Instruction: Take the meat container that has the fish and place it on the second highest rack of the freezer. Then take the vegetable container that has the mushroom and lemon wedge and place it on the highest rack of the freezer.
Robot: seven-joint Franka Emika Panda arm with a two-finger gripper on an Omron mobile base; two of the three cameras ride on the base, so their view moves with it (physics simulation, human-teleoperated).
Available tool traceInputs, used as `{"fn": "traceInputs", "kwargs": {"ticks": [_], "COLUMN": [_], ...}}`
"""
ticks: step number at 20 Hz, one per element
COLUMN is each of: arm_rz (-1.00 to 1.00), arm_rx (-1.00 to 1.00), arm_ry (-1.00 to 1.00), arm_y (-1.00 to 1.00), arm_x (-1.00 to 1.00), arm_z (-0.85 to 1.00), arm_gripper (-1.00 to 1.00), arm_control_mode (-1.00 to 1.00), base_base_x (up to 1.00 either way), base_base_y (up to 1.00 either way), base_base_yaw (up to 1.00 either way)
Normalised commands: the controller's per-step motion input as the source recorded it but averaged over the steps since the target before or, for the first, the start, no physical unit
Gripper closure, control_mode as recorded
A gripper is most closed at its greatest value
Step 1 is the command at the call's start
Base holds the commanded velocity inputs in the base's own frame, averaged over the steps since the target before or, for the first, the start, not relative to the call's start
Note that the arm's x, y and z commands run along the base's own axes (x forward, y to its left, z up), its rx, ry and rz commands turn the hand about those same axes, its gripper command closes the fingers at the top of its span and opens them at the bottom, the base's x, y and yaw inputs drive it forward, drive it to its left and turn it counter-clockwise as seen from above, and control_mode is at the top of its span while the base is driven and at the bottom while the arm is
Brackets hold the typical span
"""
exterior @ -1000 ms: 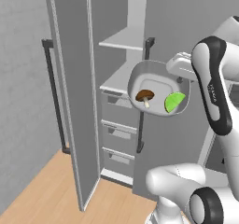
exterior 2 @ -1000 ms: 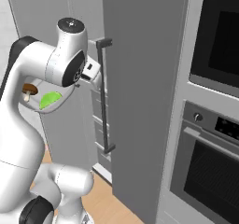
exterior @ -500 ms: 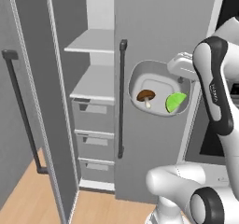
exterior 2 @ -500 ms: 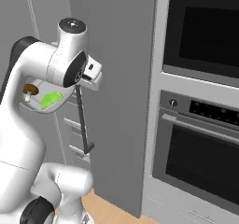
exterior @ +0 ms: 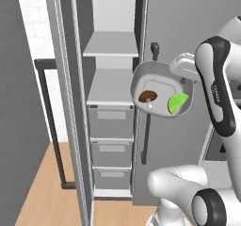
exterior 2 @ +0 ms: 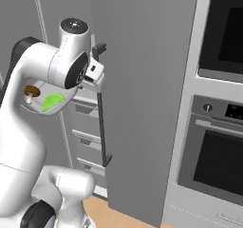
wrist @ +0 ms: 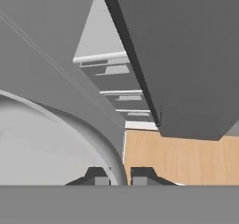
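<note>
The vegetable container [exterior: 159,81], a shallow grey dish, hangs in the air in front of the open freezer [exterior: 111,86], tilted towards the camera. Inside it lie the brown-capped mushroom [exterior: 148,97] and the green lemon wedge [exterior: 177,102]. My gripper [exterior: 184,68] is shut on the dish's right rim. In the right base view the dish [exterior 2: 60,94] sits left of the hand [exterior 2: 93,76], with the mushroom [exterior 2: 31,91] and wedge [exterior 2: 52,101] in it. In the hand view the rim [wrist: 79,132] runs between my fingertips [wrist: 96,177]. The meat container and the fish are out of view.
Two white shelves [exterior: 111,44] sit above several grey drawers [exterior: 111,122]. The freezer's right door [exterior 2: 142,94], with its dark bar handle [exterior 2: 101,120], stands just behind the dish. The left door [exterior: 63,102] is swung open. A dark oven [exterior 2: 219,163] is to the right. Wooden floor [exterior: 44,192] lies below.
The whole picture has shifted as the base moved, so the freezer is seen from a new angle. The dish keeps the same place before the arm, still gripped.
</note>
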Motion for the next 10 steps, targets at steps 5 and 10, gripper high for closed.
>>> {"fn": "traceInputs", "kwargs": {"ticks": [5, 10], "arm_rz": [0.00, 0.00], "arm_rx": [0.00, 0.00], "arm_ry": [0.00, 0.00], "arm_y": [0.00, 0.00], "arm_x": [0.00, 0.00], "arm_z": [0.00, 0.00], "arm_gripper": [1.00, 1.00], "arm_control_mode": [1.00, 1.00], "base_base_x": [0.18, 0.22], "base_base_y": [0.37, 0.41], "base_base_yaw": [-0.21, -0.21]}}
